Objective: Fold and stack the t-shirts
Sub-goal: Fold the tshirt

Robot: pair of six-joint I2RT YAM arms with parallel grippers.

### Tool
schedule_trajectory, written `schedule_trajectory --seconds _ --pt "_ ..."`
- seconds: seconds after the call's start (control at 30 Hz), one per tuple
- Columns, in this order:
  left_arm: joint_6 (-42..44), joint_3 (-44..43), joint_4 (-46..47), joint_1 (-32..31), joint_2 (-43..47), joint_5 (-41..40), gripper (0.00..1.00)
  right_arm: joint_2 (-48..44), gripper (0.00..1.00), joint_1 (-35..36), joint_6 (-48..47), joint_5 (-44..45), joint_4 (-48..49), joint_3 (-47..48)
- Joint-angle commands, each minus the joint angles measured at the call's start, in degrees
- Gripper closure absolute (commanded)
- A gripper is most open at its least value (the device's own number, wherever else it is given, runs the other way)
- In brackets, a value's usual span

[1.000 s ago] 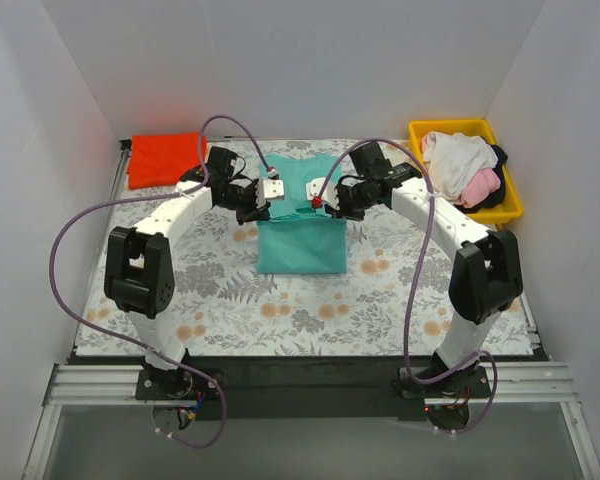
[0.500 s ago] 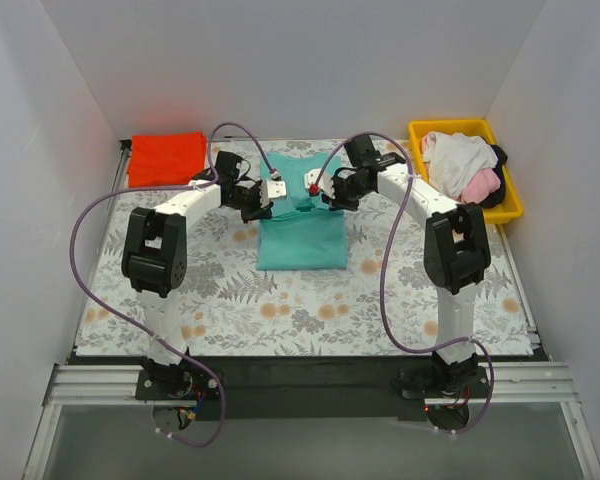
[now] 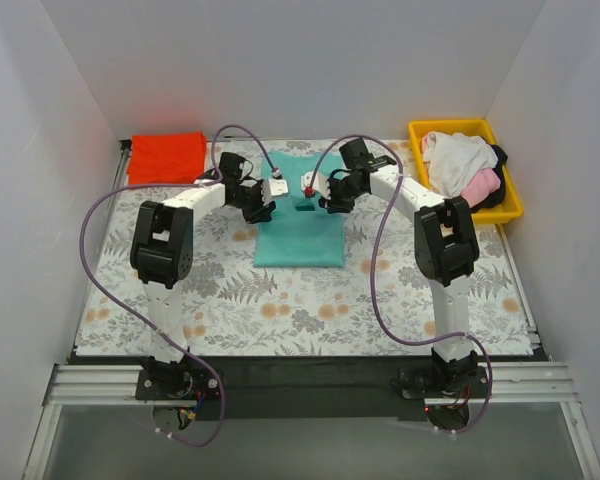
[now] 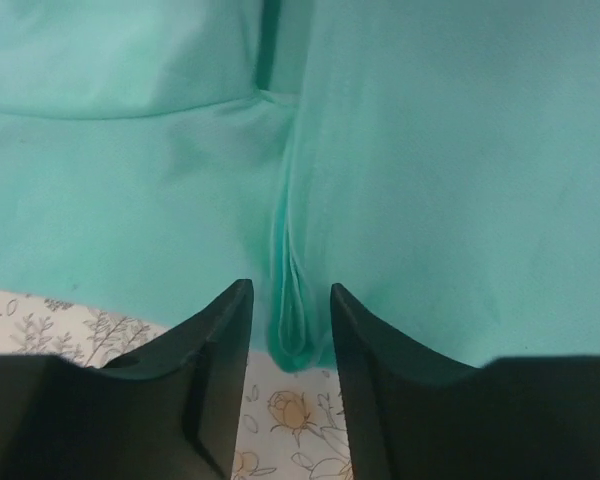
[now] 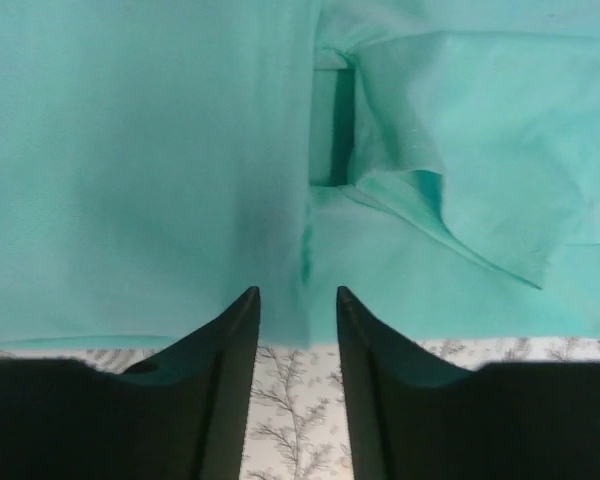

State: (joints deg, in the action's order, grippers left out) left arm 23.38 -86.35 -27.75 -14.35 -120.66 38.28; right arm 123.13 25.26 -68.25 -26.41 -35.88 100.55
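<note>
I see both arms stretched far forward, converging on the teal-green t-shirt [image 3: 300, 228] mid-surface. My left tool [image 4: 290, 325] straddles a folded cloth edge between opening jaws; my right tool [image 5: 298, 322] likewise straddles a fold, narrowly parted, cloth between them.

Fern-patterned cloth [image 3: 280, 300] under shirts, tray

A fern-patterned cloth [image 3: 310, 295], grey with orange flowers, is spread across the table. A yellow plastic tray [image 3: 511, 205] is set at the far right corner. White walls [image 3: 310, 60] enclose the scene.
</note>
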Motion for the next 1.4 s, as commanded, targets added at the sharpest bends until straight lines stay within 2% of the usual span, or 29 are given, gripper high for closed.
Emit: schedule_trajectory --seconds 0.0,0.03,0.17,0.27,0.3,0.4,0.5,0.63,0.8,1.1,1.37 --pt "-4.56 -5.67 2.17 0.99 1.74 -1.19 0.62 -0.7 0.52 -0.29 -0.05 2.59 1.86 4.29" --pt "-5.96 -6.81 2.08 1.16 2.44 -1.11 0.6 -1.57 0.41 -0.38 1.09 3.12 1.78 5.0" --pt "-15.26 -9.81 1.47 2.57 6.04 1.17 0.51 -3.86 0.37 -0.91 5.31 5.14 0.99 10.53" --pt "-17.05 -5.43 -0.55 2.84 11.57 3.46 0.49 -7.46 0.42 -0.82 7.07 3.66 -2.96 9.76" --pt "-17.22 -1.58 -1.08 2.84 14.63 4.25 0.49 -8.51 0.49 -0.74 7.86 2.69 -4.27 8.62" --pt "-21.42 6.33 -1.34 2.4 18.52 6.98 0.48 -12.64 0.61 0.14 12.69 0.41 -4.73 2.47" --pt "-25.02 11.36 -1.61 0.74 21.43 9.09 0.48 -15.11 0.66 1.46 17.95 -2.49 -5.69 -3.07" --pt "-29.07 19.87 1.71 -3.22 23.71 6.64 0.48 -17.4 0.67 5.23 21.65 -3.64 -5.08 -10.72" --pt "-28.39 22.71 2.87 -7.88 21.79 0.06 0.49 -13.37 0.73 6.56 26.58 -3.91 -3.76 -13.36" --pt "-28.82 25.08 2.7 -8.24 18.27 -6.02 0.5 -9.23 0.74 5.69 28.26 -1.8 -0.77 -20.3" --pt "-26.02 28.77 1.82 -8.06 19.93 -8.05 0.53 -11.07 0.73 4.1 25.62 2.51 0.81 -24.26"
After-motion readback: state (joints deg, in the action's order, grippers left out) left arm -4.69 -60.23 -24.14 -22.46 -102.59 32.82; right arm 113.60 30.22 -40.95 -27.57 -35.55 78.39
